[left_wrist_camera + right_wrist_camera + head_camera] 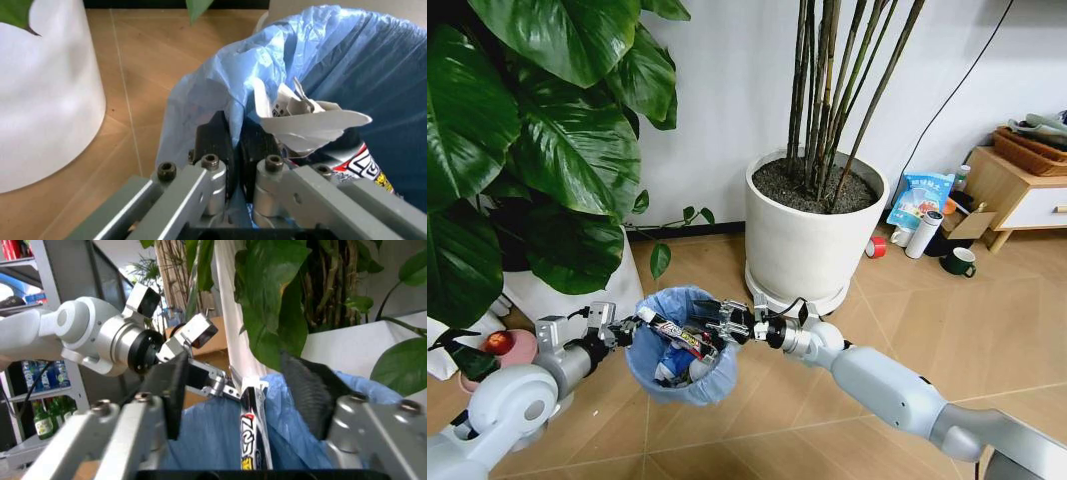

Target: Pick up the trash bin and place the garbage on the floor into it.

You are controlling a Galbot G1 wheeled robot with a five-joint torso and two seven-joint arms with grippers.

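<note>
Crinkled light-blue plastic lines the trash bin [677, 345], which you have hanging above the floor [907, 310] between the two arms, just in front of the big white planter [807, 235]. Your left hand [630, 329] sits at the bin's left rim; in the left wrist view its fingers [217, 142] are pinched narrow on the folded-over bag and rim, one pad outside and one inside the liner. Your right hand [725, 322] reaches in from the right, over the opening at the bin's right side. In the right wrist view its fingers [308, 390] stand wide apart, with nothing pressed between them.

A long tube-like wrapper [679, 335] with red, black and white print lies across the mouth of the bin, one end up by the left hand, the other toward the right hand. The left wrist view shows its torn white end [307, 122] poking up inside the liner. More litter [672, 372] lies lower in the bin.

Off to the left, a pink dish [512, 350] rests under the broad-leafed plant [537, 140]. Well apart on the right, a blue bag [920, 200], a white bottle [923, 234] and a dark mug [958, 262] stand near the wooden cabinet [1017, 195].
</note>
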